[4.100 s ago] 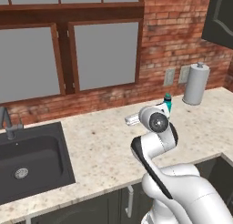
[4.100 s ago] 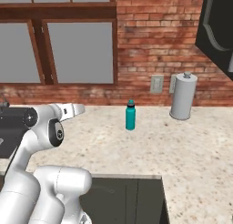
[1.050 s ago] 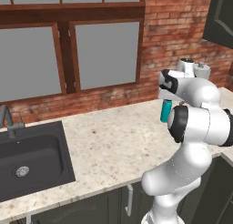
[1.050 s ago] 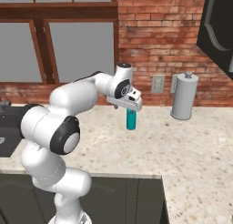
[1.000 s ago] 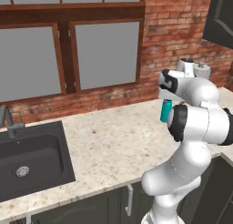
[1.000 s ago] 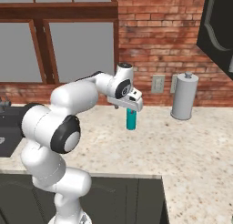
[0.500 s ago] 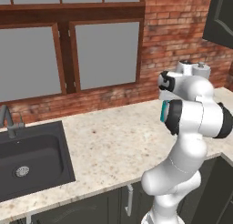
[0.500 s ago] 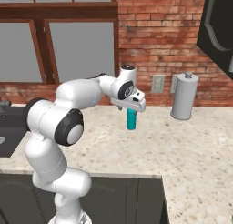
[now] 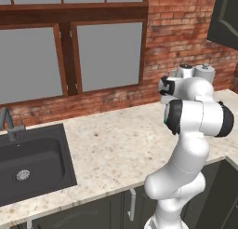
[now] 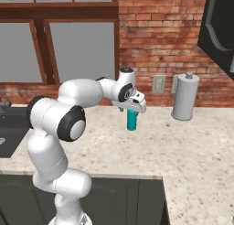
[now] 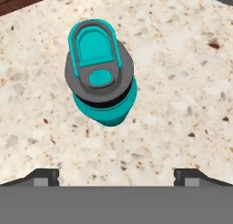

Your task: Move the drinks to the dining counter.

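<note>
The slim teal bottle (image 10: pixel 132 120) with a dark cap stands upright on the speckled stone counter (image 10: pixel 192 146) below the brick wall. My gripper (image 10: pixel 132 108) hangs just above its cap, pointing down. From above, in the hand view, the bottle (image 11: pixel 101 73) sits ahead of the two fingertips (image 11: pixel 45 175), which stand wide apart and hold nothing; the gripper (image 11: pixel 116 176) is open. In the left base view my own arm (image 9: pixel 195 116) covers the bottle. The two pale cans and the dining counter are out of view.
A tall grey paper-towel roll (image 10: pixel 185 97) stands to the right of the bottle near a wall outlet (image 10: pixel 158 84). A black sink (image 9: pixel 28 158) with a faucet is set in the counter far left. Dark cabinets (image 10: pixel 219 27) hang at upper right.
The arm swung from low at the counter's front out to the bottle, and in the last second the hand settled closer over its cap. The bottle has not moved.
</note>
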### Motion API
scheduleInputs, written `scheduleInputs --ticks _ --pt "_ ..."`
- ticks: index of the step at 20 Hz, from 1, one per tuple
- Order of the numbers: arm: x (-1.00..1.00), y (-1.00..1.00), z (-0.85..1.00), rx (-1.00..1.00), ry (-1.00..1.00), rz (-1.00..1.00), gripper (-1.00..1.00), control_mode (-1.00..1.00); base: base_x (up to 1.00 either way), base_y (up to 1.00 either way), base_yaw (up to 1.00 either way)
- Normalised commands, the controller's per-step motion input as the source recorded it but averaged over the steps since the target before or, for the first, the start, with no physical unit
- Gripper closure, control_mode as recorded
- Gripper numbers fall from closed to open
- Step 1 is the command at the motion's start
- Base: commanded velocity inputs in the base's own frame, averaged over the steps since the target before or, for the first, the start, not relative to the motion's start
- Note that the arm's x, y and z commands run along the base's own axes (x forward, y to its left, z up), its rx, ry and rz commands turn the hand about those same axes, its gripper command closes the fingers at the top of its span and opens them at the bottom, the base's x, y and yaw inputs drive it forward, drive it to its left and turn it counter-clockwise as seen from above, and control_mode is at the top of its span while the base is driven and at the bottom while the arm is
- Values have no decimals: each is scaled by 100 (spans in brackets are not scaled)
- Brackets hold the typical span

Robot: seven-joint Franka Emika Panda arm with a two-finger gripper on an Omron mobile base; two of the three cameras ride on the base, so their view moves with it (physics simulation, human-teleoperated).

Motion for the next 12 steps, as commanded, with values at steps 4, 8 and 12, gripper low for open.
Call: scheduleInputs --ticks 4,8,12 --pt "15 0 -14 -1 -6 0 -100 -100 0 0 0" --pt "18 0 -10 -2 -6 0 -100 -100 0 0 0" --pt "21 0 -11 -3 -6 0 -100 -100 0 0 0"
